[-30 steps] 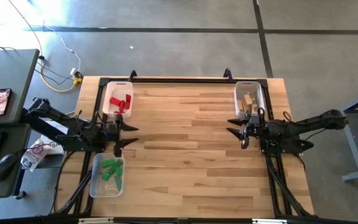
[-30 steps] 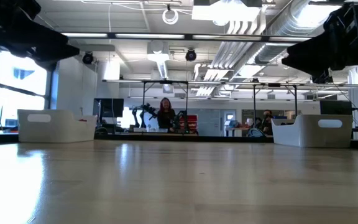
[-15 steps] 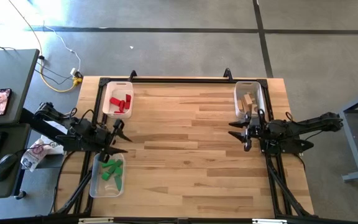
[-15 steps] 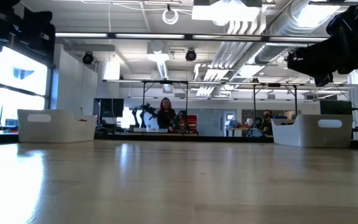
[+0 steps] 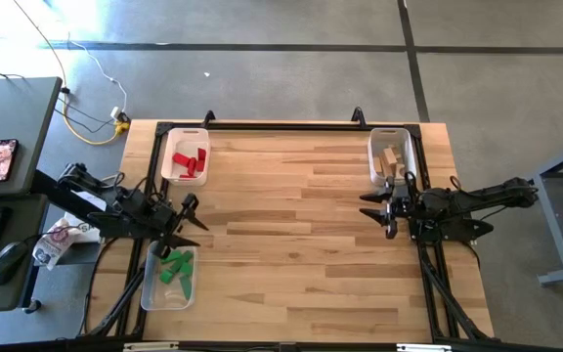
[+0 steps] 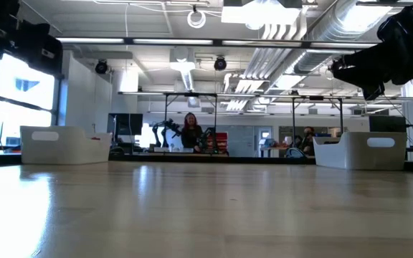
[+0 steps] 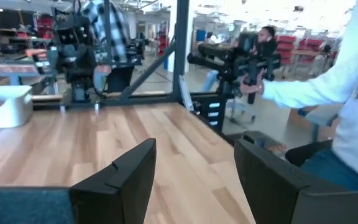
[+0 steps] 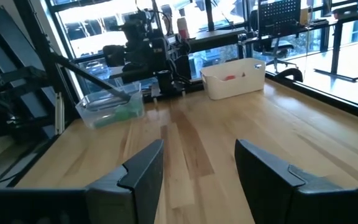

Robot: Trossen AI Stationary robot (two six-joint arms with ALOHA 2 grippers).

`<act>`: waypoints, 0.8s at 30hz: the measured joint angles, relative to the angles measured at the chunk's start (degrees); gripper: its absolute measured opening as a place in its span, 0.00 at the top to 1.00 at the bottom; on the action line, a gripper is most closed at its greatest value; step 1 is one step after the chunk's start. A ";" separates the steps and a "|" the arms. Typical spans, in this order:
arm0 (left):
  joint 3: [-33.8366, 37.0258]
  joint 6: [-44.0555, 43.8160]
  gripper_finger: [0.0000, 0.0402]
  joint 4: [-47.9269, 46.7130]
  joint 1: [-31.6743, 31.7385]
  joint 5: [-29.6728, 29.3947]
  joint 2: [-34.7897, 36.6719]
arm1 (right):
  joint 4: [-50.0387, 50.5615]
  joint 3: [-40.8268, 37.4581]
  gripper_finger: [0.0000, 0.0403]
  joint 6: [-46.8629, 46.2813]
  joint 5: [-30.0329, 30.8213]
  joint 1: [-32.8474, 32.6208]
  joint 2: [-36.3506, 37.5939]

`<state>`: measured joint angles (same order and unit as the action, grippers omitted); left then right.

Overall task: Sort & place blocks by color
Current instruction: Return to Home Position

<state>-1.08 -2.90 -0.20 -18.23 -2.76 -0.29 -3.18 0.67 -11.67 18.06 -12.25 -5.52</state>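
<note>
High view: red blocks [image 5: 190, 162], green blocks [image 5: 175, 268] and light wood blocks [image 5: 390, 160] lie in overlapping heaps, too small to count. Low view: walls of the left tray [image 6: 64, 144] and right tray [image 6: 368, 150] hide their contents. The left arm [image 6: 13, 32] and right arm [image 6: 389, 46] are cut off by the top edge (just dark bulk at the corners). Left wrist view: blurred throughout, and a person [image 7: 347, 106] is cut by the right edge. Right wrist view: the red blocks are a speck above the rim, and the green blocks are smeared behind the clear tray [image 8: 107, 109] wall.
</note>
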 joint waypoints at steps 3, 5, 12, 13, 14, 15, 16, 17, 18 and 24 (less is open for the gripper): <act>0.30 -0.36 0.49 1.53 0.09 1.09 -0.39 | 0.00 0.00 0.54 0.10 0.47 0.00 0.00; 0.28 1.07 0.49 1.61 0.08 1.24 0.01 | -0.01 0.02 0.54 0.09 0.92 0.00 -0.01; 0.28 2.17 0.49 0.65 0.19 -0.20 -0.09 | -0.02 0.02 0.54 -0.26 1.01 0.00 -0.04; 0.28 2.17 0.49 0.65 0.19 -0.20 -0.40 | 0.00 0.02 0.54 -0.31 1.01 0.00 -0.04; 0.28 2.58 0.49 0.62 0.19 -0.20 -0.58 | 0.00 0.02 0.54 -0.26 1.01 0.00 -0.04; 0.28 3.30 0.49 0.66 0.19 -0.20 -0.75 | 0.00 0.02 0.54 -0.07 1.01 0.00 -0.04; 0.28 3.75 0.49 0.64 0.19 -0.20 -0.88 | 0.00 0.02 0.54 -0.05 1.01 0.00 -0.04; 0.28 3.91 0.49 0.66 0.19 -0.21 -0.99 | 0.00 0.02 0.54 -0.07 1.01 0.00 -0.04; 0.28 3.85 0.49 0.65 0.19 -0.20 -1.02 | 0.00 0.02 0.54 -0.15 1.01 0.00 -0.04; 0.28 1.57 0.49 0.67 0.19 -0.22 -1.03 | 0.00 0.02 0.54 -0.07 1.01 0.00 -0.04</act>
<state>-0.80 -1.33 0.47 -18.04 -2.98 -1.32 -3.18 0.69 -11.74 19.07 -12.25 -5.56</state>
